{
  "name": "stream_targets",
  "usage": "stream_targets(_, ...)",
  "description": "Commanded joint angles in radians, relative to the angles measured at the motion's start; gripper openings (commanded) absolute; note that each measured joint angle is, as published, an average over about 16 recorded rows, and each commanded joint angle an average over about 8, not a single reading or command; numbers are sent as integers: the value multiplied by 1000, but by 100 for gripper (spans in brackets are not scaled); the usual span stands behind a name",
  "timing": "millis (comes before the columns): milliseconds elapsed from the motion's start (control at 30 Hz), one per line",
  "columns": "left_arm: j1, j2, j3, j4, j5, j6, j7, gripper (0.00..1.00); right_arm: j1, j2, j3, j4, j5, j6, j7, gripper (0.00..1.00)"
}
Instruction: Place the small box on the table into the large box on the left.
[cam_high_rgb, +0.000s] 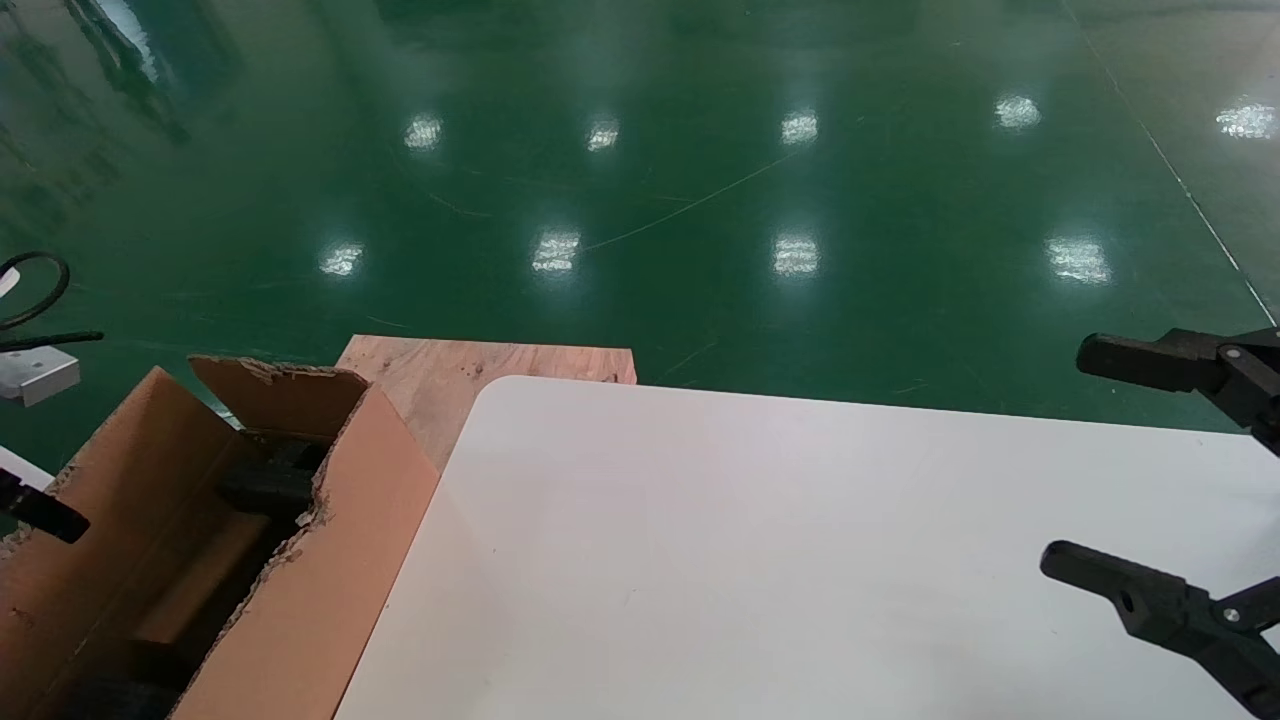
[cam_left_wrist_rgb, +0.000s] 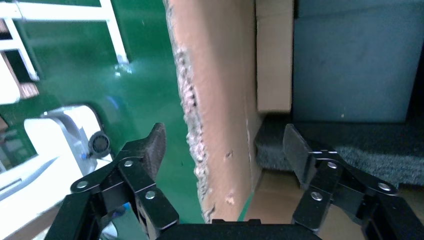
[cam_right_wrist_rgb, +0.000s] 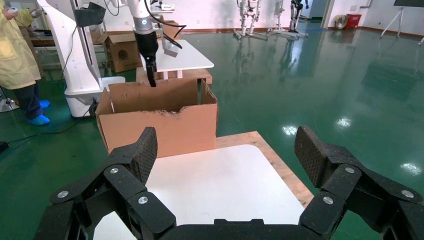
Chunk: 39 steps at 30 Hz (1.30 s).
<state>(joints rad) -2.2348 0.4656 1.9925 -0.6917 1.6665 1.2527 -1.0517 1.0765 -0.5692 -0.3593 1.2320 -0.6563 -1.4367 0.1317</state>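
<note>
The large box (cam_high_rgb: 340, 560) stands left of the white table (cam_high_rgb: 750, 520), with ragged torn edges and black foam (cam_high_rgb: 270, 485) inside. My left gripper (cam_left_wrist_rgb: 225, 135) is open and straddles the box's torn left wall (cam_left_wrist_rgb: 215, 100), one finger outside over the green floor and the other inside. One of its fingers (cam_high_rgb: 40, 512) shows at the head view's left edge. A pale cardboard face (cam_left_wrist_rgb: 274, 55) lies inside the box beside the foam; I cannot tell whether it is the small box. No small box shows on the table. My right gripper (cam_high_rgb: 1068, 458) hangs open and empty over the table's right side.
A bare wooden board (cam_high_rgb: 450, 370) juts out behind the table next to the large box. In the right wrist view a white robot base (cam_right_wrist_rgb: 80, 75), a person in yellow (cam_right_wrist_rgb: 17, 55), another table (cam_right_wrist_rgb: 187, 55) and another carton (cam_right_wrist_rgb: 122, 52) stand beyond the box.
</note>
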Motion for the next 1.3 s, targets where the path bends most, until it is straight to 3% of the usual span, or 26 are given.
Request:
stream_targets(33, -3, -1, -2, -3, 1, -6, 4, 100, 0, 0, 0, 0, 0, 0, 0, 100)
stream_targets(800, -170, 5, -135, -399, -137, -40, -31, 100, 0, 0, 0, 0, 0, 0, 0, 100)
stream_targets(1100, -149, 2, -138, -375, -131, -36, -18, 100, 0, 0, 0, 0, 0, 0, 0, 100)
stream_targets(1300, -65, 11, -239, -389, -183, -18, 39, 100, 0, 0, 0, 0, 0, 0, 0, 100)
